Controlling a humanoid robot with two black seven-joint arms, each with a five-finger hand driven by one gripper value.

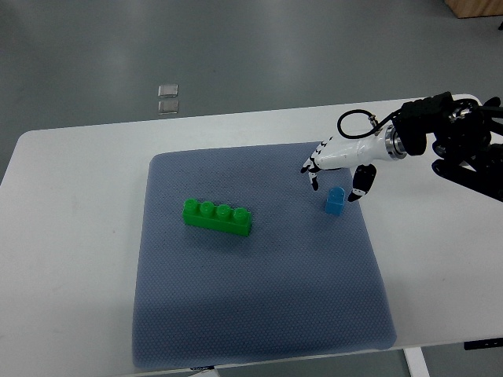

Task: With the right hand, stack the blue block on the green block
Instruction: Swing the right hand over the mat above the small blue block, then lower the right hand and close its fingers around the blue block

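Fingers (311,170) were spread and held nothing: fingertips pointed down-left, thumb hanging on the other side, blue block (335,202) just below and between them. Right hand (334,169) hovered over it; contact couldn't be confirmed. Block sat upright on the grey mat (259,314), right of centre. Green block (218,217), a four-stud brick, lay well apart to the left, studs bare. Step looked like pre-grasp approach. Next move probably needed: drop, pinch the block's sides, lift clear, carry left, align over the studs.
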